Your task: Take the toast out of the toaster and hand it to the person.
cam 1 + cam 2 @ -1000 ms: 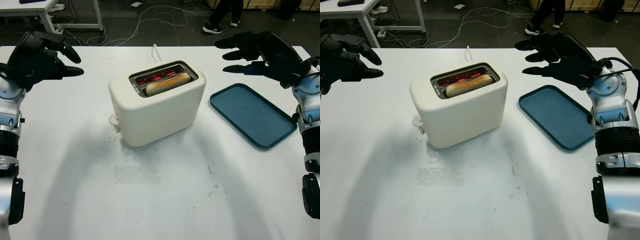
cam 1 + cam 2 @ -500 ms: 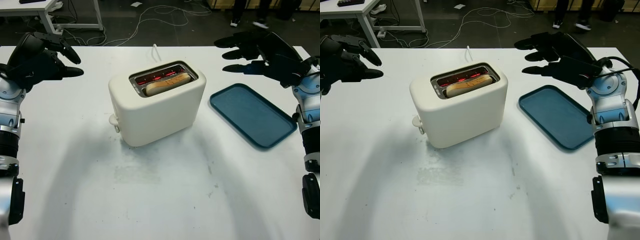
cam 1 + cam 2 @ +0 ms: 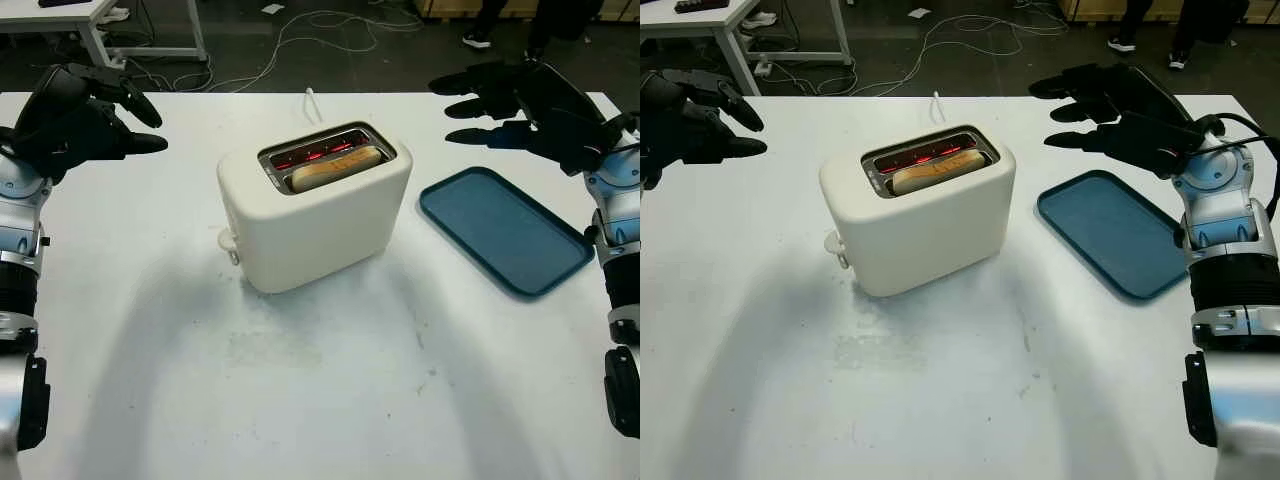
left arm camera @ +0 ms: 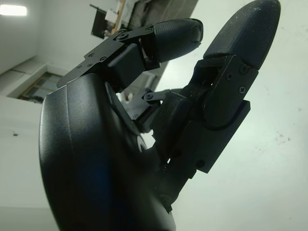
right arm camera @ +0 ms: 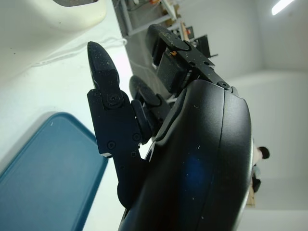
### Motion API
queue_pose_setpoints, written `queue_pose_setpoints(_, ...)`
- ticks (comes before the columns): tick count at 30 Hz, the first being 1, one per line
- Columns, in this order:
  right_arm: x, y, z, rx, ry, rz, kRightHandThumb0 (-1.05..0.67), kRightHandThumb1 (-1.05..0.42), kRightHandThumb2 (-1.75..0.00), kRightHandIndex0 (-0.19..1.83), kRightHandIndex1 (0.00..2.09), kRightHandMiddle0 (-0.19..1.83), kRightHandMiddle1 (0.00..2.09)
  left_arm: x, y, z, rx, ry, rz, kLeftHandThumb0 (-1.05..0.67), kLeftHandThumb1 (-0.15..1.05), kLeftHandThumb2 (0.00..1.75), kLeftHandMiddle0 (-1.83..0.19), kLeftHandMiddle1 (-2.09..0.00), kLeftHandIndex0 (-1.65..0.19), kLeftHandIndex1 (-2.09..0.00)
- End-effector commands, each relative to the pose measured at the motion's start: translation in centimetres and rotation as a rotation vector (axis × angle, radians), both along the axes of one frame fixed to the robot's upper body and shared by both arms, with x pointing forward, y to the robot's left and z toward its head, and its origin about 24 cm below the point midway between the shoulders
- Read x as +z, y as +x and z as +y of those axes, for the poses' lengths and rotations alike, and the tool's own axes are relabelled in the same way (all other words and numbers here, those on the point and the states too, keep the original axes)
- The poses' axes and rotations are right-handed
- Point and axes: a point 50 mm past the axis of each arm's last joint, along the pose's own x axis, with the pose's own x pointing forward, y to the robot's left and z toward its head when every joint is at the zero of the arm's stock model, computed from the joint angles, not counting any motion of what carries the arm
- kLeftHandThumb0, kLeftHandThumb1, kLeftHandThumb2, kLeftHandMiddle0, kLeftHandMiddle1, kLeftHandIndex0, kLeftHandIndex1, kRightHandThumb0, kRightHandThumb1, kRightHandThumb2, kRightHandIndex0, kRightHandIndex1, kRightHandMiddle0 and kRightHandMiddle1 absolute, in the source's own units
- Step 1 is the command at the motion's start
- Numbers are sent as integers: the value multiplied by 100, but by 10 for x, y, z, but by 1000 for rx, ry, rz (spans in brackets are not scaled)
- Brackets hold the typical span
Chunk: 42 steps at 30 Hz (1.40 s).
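Step in hand: pre-reach, by my reading; nothing is being grasped yet. The toast [image 3: 336, 168] is sitting low in the front slot of the cream toaster [image 3: 312, 205], centre of the frame, with the heating elements glowing red behind it. The left hand [image 3: 82, 110] is hovering at the upper left, well apart from the toaster, nearly closed and holding nothing. The right hand [image 3: 528, 105] is hovering at the upper right, above the far end of the blue tray [image 3: 503, 229], open and empty. The tray is lying on the white worktop [image 3: 330, 390] just right of the toaster.

Next move, as I judge it: both hands need to be waiting until the toaster pops the toast up, keeping clear of the hot elements.

Versus the earlier frames: both hands and the toast are holding the same positions; only a person's feet [image 3: 478, 39] at the top edge are shifting.
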Motion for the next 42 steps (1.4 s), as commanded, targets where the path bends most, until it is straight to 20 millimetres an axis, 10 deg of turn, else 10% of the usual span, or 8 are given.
queue_pose_setpoints(1, -3, -1, -1, -5, 7, 7, -33, -86, 0, 80, 0, 70, 0, -4, -1, 2, 5, -12, 9, -105, 69, 0, -110, -97, -97, -98)
queue_pose_setpoints(42, -3, -2, 0, -18, 4, 20, -34, -86, 0, 79, 0, 69, 0, -3, -1, -3, 3, -8, 0, -105, 68, 0, -108, -100, -95, -103)
